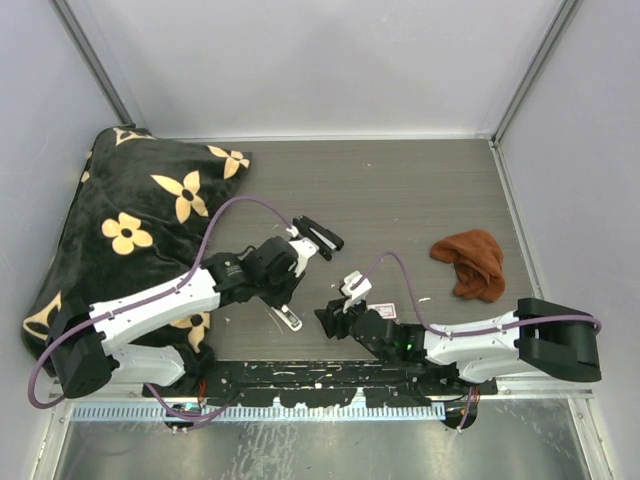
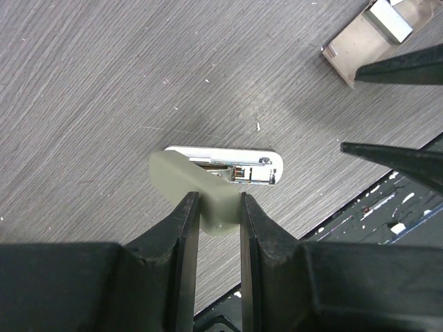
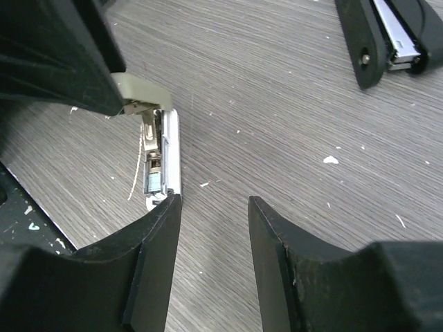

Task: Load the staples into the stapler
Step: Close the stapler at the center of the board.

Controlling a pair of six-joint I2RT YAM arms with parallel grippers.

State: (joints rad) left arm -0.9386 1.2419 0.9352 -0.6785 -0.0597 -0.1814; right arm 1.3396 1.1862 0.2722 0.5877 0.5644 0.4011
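- The left gripper (image 2: 219, 203) is clamping narrowly on the cream-green lid (image 2: 183, 176) of the stapler (image 2: 268, 166). It is holding the lid swung up, so the metal channel (image 2: 235, 171) is lying exposed on the table (image 2: 104, 90).
- The right gripper (image 3: 214, 204) is hovering just beside the stapler's front end, its 2 fingers standing apart with nothing between them.
- The staples (image 2: 390, 21) seem to be sitting as a pale block in the cardboard box (image 2: 353, 55), near the stapler. I cannot tell whether a strip is already lying in the channel.
- Opening is looking done, while seating the strip and closing the lid are likely remaining.
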